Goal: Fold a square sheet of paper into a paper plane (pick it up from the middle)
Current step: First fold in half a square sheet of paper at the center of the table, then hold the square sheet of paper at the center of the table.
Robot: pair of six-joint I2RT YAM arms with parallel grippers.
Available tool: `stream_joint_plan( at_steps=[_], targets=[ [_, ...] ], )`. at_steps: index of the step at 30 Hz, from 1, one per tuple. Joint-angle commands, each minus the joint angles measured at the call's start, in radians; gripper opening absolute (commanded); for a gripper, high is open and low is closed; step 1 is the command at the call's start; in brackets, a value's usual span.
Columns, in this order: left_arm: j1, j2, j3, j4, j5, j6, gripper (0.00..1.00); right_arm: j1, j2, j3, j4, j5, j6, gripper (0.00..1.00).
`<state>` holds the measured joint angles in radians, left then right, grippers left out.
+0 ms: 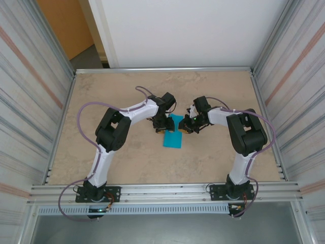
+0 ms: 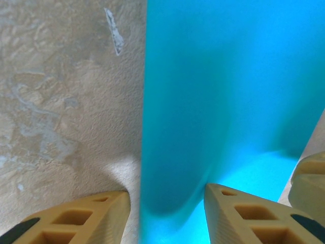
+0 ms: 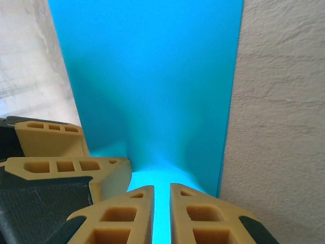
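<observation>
The square sheet of paper [image 1: 172,135] lies mid-counter [image 1: 127,91], its long axis running near-to-far. Midway along it, your left pincer [image 2: 167,195] straddles the left edge, jaws wide. Your right pincer [image 3: 161,190] is narrow, over the sheet.

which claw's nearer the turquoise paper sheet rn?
Right. The right claw is slightly open over the thin turquoise-blue paper sheet; the left claw sits open, straddling its left edge.

Plain turquoise paper [image 1: 172,136], tan fingers [image 3: 223,204], mottled beige table [image 1: 218,94]
</observation>
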<state>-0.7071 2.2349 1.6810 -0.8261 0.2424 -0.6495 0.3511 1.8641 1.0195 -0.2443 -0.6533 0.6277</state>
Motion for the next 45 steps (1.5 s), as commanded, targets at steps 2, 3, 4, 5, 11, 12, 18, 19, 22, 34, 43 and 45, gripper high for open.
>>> stream_joint_plan(
  at_steps=[2, 3, 4, 5, 11, 12, 18, 19, 22, 34, 43, 45],
  targets=[
    [-0.052, 0.233, -0.099, 0.081, 0.060, -0.021, 0.46, -0.005, 0.000, 0.014, -0.010, -0.023, 0.003, 0.15],
    [-0.052, 0.233, -0.099, 0.080, 0.061, -0.022, 0.46, -0.005, 0.002, 0.012, -0.008, -0.022, 0.003, 0.15],
    [-0.051, 0.233, -0.099, 0.079, 0.060, -0.025, 0.46, -0.005, 0.004, 0.008, -0.007, -0.022, 0.004, 0.14],
    [-0.053, 0.233, -0.099, 0.079, 0.062, -0.025, 0.46, -0.005, 0.004, 0.007, -0.006, -0.023, 0.004, 0.15],
    [-0.051, 0.237, -0.096, 0.079, 0.066, -0.025, 0.46, -0.004, 0.016, 0.006, -0.006, -0.031, 0.003, 0.15],
    [-0.049, 0.238, -0.095, 0.078, 0.067, -0.025, 0.46, -0.005, 0.021, 0.007, -0.009, -0.032, 0.001, 0.15],
    [-0.051, 0.239, -0.094, 0.076, 0.067, -0.022, 0.46, -0.005, 0.048, 0.005, -0.028, -0.009, -0.011, 0.14],
    [-0.051, 0.238, -0.095, 0.075, 0.067, -0.022, 0.46, -0.005, 0.053, 0.005, -0.036, 0.004, -0.015, 0.14],
    [-0.050, 0.237, -0.095, 0.074, 0.067, -0.022, 0.46, -0.007, 0.073, 0.000, -0.051, 0.033, -0.025, 0.12],
    [-0.019, -0.088, -0.162, 0.205, 0.035, -0.118, 0.42, 0.001, 0.144, -0.021, -0.134, 0.207, -0.083, 0.07],
    [0.079, -0.336, -0.299, 0.363, 0.109, -0.080, 0.45, 0.028, 0.208, 0.026, -0.193, 0.273, -0.123, 0.05],
    [0.083, -0.351, -0.323, 0.417, 0.172, -0.050, 0.42, 0.032, 0.220, 0.037, -0.204, 0.277, -0.126, 0.05]
  ],
)
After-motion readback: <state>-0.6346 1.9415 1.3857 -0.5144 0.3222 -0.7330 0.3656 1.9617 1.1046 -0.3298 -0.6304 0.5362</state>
